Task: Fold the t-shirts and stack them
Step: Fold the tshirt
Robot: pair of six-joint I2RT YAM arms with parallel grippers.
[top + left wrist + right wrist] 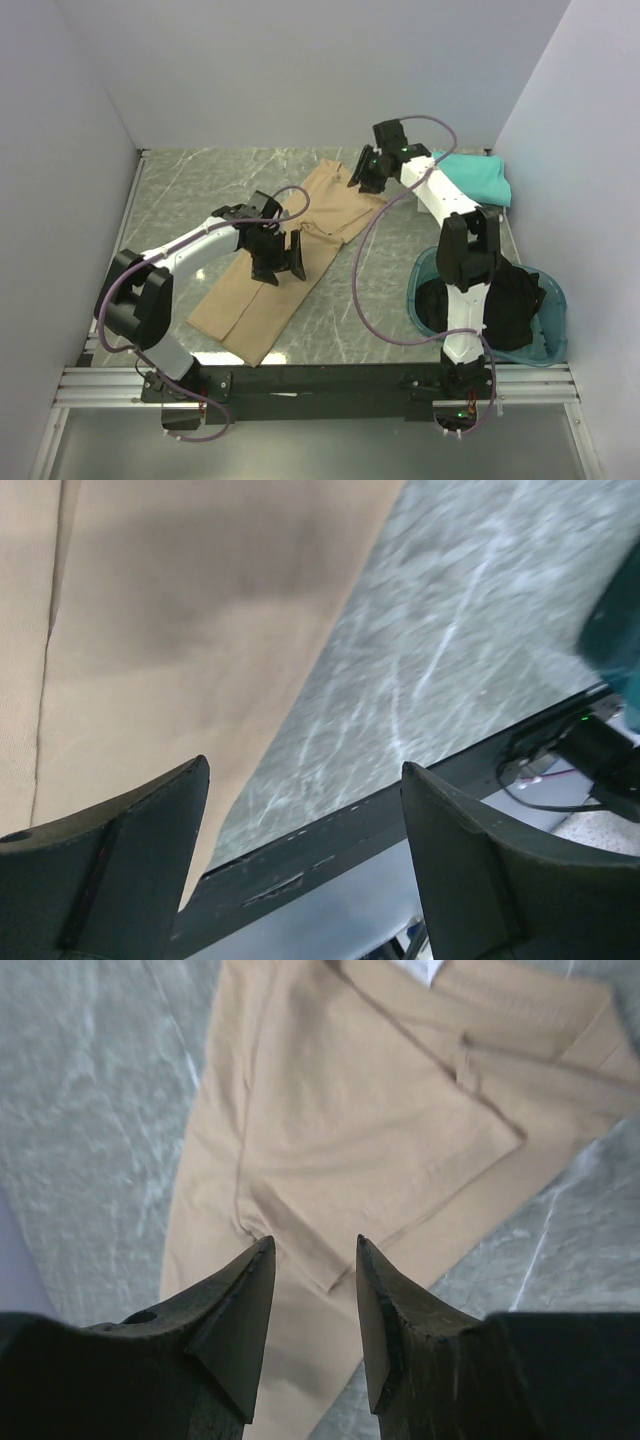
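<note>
A tan t-shirt (240,300) lies flat and slantwise on the marble table, one sleeve folded in over its body (340,1130); its white neck label (420,968) shows at the far end. My left gripper (281,265) hovers over the shirt's middle near its right edge (180,610), fingers (140,870) wide open and empty. My right gripper (362,180) hangs above the shirt's collar end. In the right wrist view this gripper (313,1245) is open with nothing between its fingers. A folded teal t-shirt (480,178) rests at the back right.
A round teal basin (557,300) holding dark clothes (520,300) stands at the near right, beside the right arm. White walls close in the table on three sides. The black front rail (330,840) runs along the near edge.
</note>
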